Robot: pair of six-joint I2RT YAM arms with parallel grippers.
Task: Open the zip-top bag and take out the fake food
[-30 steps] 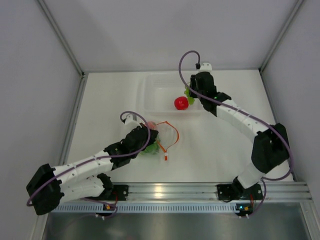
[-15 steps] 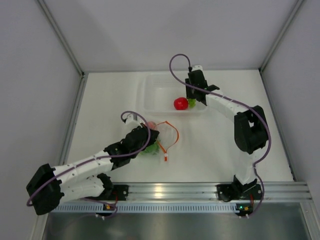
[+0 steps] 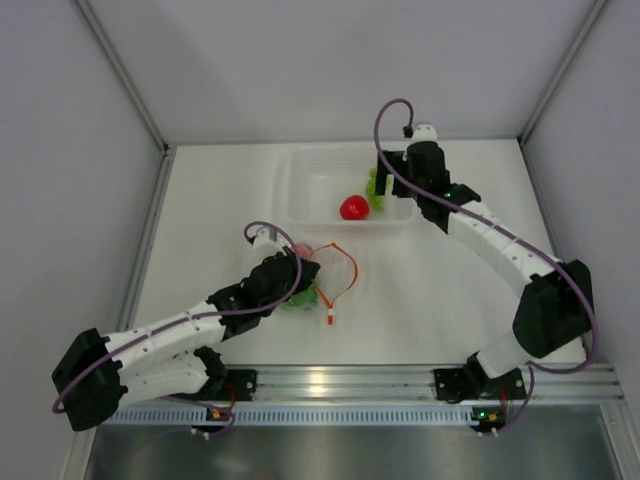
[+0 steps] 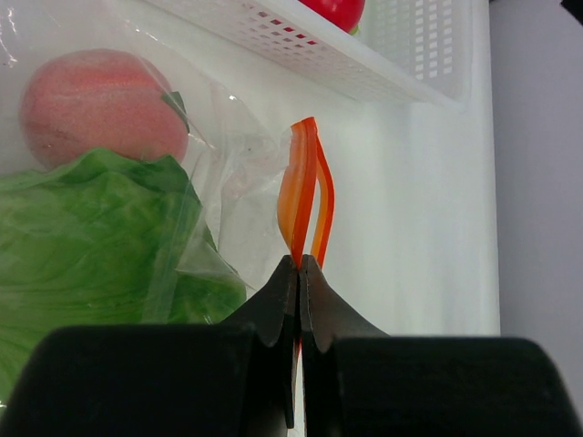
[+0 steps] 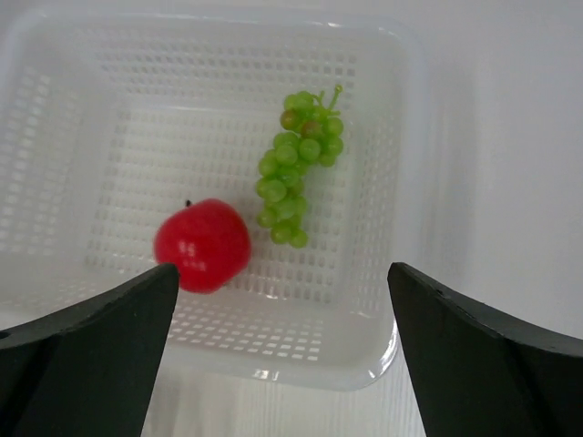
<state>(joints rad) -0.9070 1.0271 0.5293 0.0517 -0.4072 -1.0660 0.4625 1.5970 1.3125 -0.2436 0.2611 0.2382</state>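
K: Between the tips of the left gripper (image 4: 299,266), left wrist view: what's pinched?

M: Orange-red zip strip (image 4: 305,196) of the zip-top bag (image 4: 214,209). Jaws are fully closed on it. Ahead of the fingers the strip splits into two bands. Green lettuce (image 4: 91,237) and a pinkish fruit (image 4: 102,105) sit left of the fingers, under the clear film. The wall of the tray (image 4: 364,64) crosses farther ahead.

K: Right wrist?

M: Jaws of the right gripper (image 5: 282,269) are spread wide, holding nothing. Beyond the fingers, a red tomato (image 5: 202,244) and a grape bunch (image 5: 299,164) lie in the tray, just beside each other. The tomato is nearer the left finger.

K: Top?

M: Right fingers hang over the tray, grapes just beside them. Left fingers are at the bag, well apart from the tray. The left arm hides part of the bag.
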